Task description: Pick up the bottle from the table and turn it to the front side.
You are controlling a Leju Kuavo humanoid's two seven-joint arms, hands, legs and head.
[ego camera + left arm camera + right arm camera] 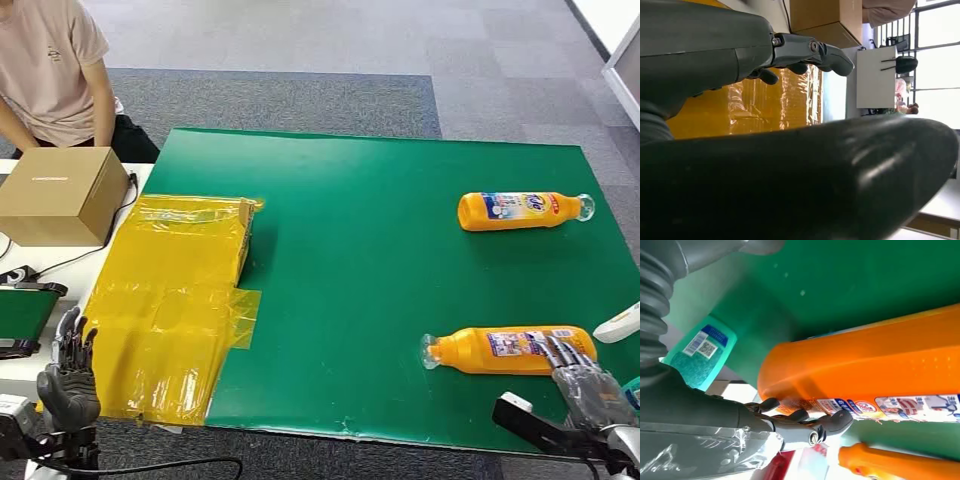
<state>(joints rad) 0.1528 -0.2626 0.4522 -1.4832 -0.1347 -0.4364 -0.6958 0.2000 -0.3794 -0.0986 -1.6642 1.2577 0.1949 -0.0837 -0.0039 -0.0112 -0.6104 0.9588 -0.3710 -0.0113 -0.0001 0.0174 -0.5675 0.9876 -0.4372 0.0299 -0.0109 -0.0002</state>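
The near orange bottle (507, 350) is lying on its side on the green mat (362, 280) covering the worktop, close to the mat's near edge, its clear cap pointing toward the yellow plastic sheet (170, 320) and its label facing up. The right hand (581, 380) is reaching over the base end of this bottle, its fingers (562, 350) lying across the orange body beside the label. In the right wrist view the same bottle (874, 365) is sitting just beyond the fingertips (836, 421), which are extending along its labelled side; whether they are actually pressing on it or closing around it I cannot tell.

A second orange bottle (524, 210) is lying on its side farther back on the mat, well apart from the near bottle, with its cap pointing away from the yellow sheet. A teal container (696, 352) with a barcode label is lying just beside the base of the near bottle.

The left hand (69, 375) is hanging off the mat, near the yellow sheet's near corner, its fingers spread and upright, holding nothing. A cardboard box (60, 195) is sitting beyond the yellow sheet, and a person (53, 70) in a light shirt is sitting behind the box.
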